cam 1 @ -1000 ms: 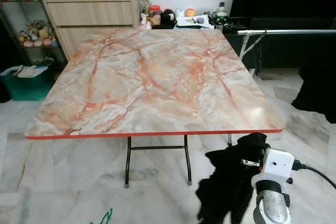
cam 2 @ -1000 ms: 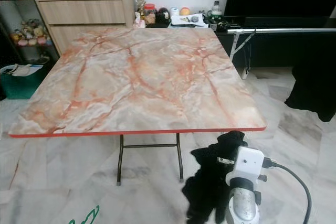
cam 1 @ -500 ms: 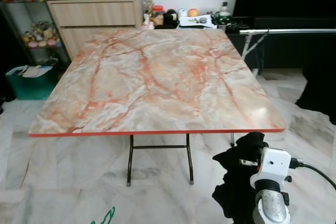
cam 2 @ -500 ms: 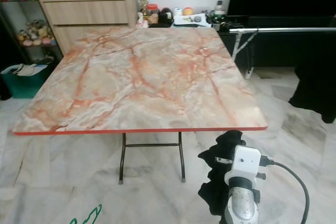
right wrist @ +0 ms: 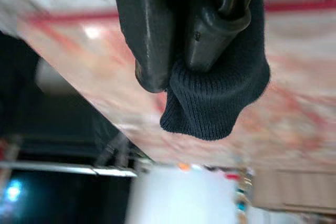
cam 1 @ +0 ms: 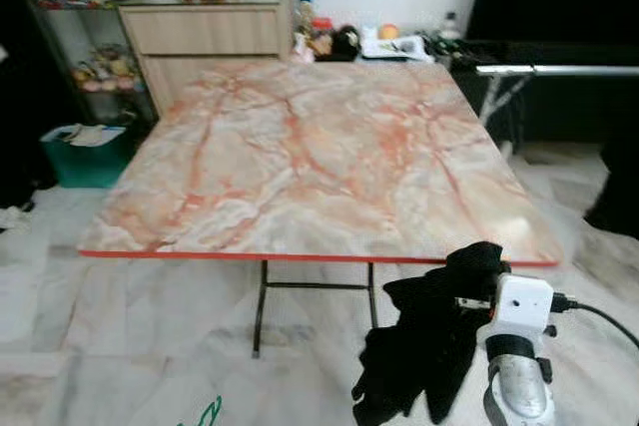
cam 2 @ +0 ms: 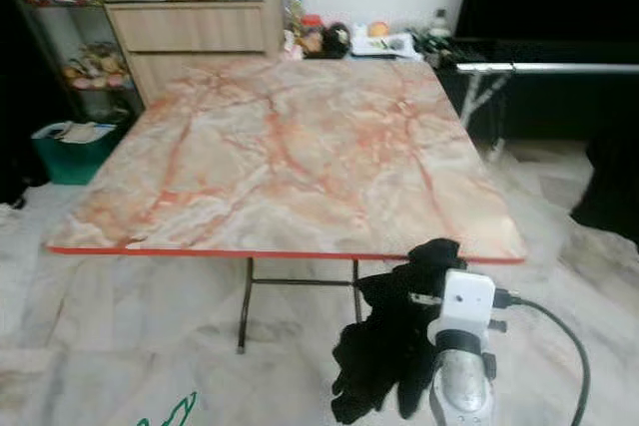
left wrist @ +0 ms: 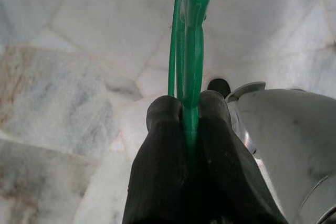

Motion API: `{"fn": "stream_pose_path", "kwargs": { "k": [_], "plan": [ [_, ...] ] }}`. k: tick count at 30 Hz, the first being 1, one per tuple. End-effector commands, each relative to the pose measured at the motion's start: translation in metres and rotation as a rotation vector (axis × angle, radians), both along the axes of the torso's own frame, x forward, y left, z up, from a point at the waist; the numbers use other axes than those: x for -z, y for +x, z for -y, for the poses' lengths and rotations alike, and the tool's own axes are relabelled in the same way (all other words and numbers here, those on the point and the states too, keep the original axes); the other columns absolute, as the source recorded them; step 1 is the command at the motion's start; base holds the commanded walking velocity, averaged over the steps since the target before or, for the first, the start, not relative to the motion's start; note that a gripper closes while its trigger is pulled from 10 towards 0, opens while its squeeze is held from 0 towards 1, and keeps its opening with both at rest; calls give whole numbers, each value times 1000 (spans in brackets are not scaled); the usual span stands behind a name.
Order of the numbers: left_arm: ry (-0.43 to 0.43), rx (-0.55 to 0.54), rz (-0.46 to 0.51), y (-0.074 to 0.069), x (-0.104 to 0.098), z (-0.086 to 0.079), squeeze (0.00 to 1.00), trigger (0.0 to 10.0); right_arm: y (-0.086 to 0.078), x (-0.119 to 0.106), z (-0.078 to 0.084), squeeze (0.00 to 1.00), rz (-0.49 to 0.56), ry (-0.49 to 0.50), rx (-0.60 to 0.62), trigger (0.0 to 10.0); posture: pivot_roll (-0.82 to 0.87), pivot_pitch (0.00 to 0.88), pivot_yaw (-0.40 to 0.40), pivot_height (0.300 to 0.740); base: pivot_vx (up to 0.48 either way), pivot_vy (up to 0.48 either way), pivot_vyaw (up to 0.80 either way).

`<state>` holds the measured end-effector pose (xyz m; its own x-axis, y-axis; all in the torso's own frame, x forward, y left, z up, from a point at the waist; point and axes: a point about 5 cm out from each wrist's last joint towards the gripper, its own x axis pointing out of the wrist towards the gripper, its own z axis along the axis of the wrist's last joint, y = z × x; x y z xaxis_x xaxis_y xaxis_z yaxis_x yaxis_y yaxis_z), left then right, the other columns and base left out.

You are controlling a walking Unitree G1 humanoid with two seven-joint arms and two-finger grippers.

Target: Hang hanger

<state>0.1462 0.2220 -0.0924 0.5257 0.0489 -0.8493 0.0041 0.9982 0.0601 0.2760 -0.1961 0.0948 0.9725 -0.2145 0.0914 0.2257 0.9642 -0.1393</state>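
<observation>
We see the left gripper (left wrist: 184, 116) pinched tight on a green hanger (left wrist: 190, 40), the thin plastic caught between the two black fingers (left wrist: 160, 129) and running out past them over the pale marble floor (left wrist: 79, 77). From the head views, a small green piece of that hanger (cam 1: 205, 412) shows low at our left, near the floor.

The right gripper (right wrist: 181, 72) is clamped on a black knit garment (right wrist: 215, 103); a ribbed fold bulges out beyond its fingertips. In the head views the garment (cam 1: 424, 346) hangs in a dark bunch from the right arm (cam 1: 517, 366), just below the near red edge of the marble-patterned table (cam 1: 319, 157). The whole scene is slightly blurred.

Beyond the table stand a wooden cabinet (cam 1: 205, 42) and a teal bin (cam 1: 85, 152); a metal rail (cam 1: 559, 70) runs at the right, well apart from both grippers.
</observation>
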Motion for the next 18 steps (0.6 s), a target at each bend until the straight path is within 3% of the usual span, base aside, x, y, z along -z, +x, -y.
{"fn": "stream_pose_path", "kwargs": {
  "k": [1,8,14,18],
  "plan": [
    [11,-5,-13,-3,1,-4,0,10000,6,-18,-10,0,85,-24,-42,10000,66,0,27,740,439,0,0],
    [9,5,-13,-4,1,-2,0,10000,7,-21,-11,0,92,-31,-47,10000,66,0,30,740,466,0,0],
    [8,11,-15,-5,1,-2,0,10000,14,-45,-11,0,175,-29,-44,10000,60,0,34,740,480,0,0],
    [5,14,-10,-3,1,0,0,10000,23,-72,-14,0,263,-32,-66,10000,61,0,34,740,480,0,0]
  ]
}}
